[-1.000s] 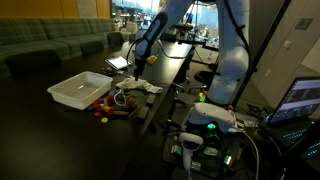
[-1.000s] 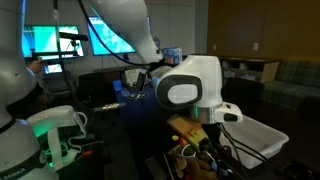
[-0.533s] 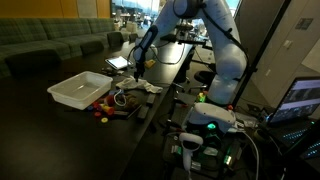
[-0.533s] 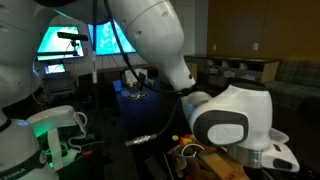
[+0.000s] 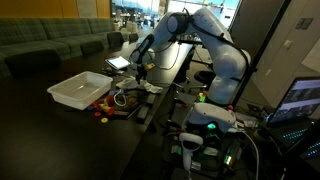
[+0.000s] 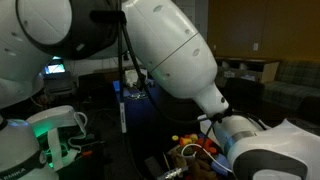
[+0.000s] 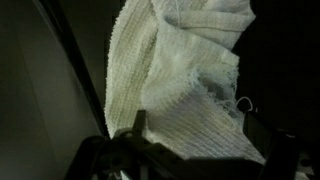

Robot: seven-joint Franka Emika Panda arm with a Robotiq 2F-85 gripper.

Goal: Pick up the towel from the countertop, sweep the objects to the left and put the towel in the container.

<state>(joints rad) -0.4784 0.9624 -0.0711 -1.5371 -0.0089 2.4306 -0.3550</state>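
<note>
Dark counter (image 5: 50,130): gripper (image 7: 195,128) was seen spread open over towel (image 7: 180,70), nothing clamped. No fold was pinched yet, so slippage could not be judged.

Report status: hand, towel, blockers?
Hand open, over towel. Towel crumpled on countertop, not lifted. Small objects and container nearby, nothing between hand and towel.

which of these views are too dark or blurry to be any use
Wrist view: dim and soft, but the towel shows its weave, with near-black on both sides. In an exterior view the arm sits close to the lens and blocks most of the scene. In an exterior view the room is dark, yet the white container stands out clearly.
</note>
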